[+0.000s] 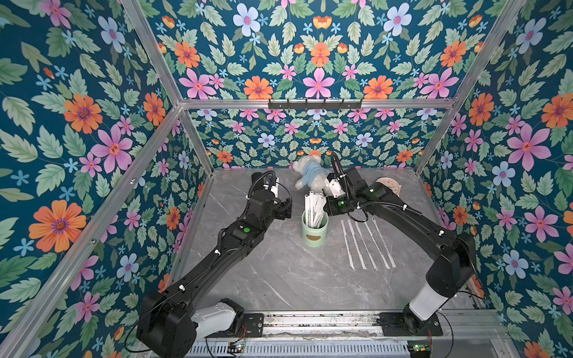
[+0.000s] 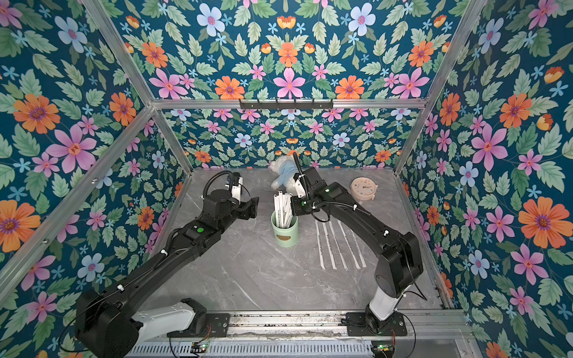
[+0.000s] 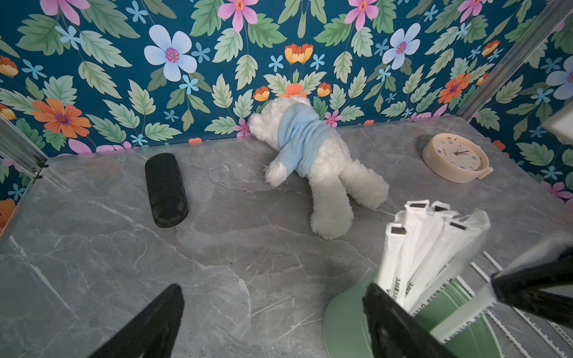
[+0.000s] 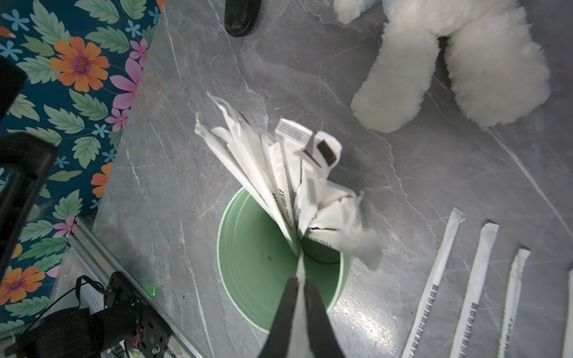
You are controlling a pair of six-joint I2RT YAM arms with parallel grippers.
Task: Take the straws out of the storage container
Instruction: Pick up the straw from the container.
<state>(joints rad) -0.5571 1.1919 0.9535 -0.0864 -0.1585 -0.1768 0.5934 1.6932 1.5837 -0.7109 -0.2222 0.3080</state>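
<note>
The green cup (image 1: pixel 314 231) is standing upright near the middle of the grey bench (image 1: pixel 279 279), w/ its brown mark facing the camera in both top views. A bunch of white paper straws (image 1: pixel 313 207) is sticking up out of it, poking well above the rim. Five loose straws (image 1: pixel 367 245) are lying flat on the bench just to the R of the cup, side by side & not touching it.

The R gripper (image 4: pixel 299 280) is hanging right over the cup's mouth. Its jaws are squeezing tight on one thin straw from the bunch. Its wrist view is showing white paper pinched between the black tips.

The L gripper (image 3: pixel 273 288) is hovering on the other side of the cup w/ its jaws spread wide, holding nothing. One of its fingers (image 3: pixel 390 319) is showing in front of the cup's rim in its wrist view. Can't tell if it's touching.

At the back, a white teddy (image 1: pixel 310 173) in a blue top is lying by the wall. A pinkish round clock (image 2: pixel 362 187) is sitting near the R back corner. A black case (image 3: pixel 166 189) is lying over on the L side.
</note>
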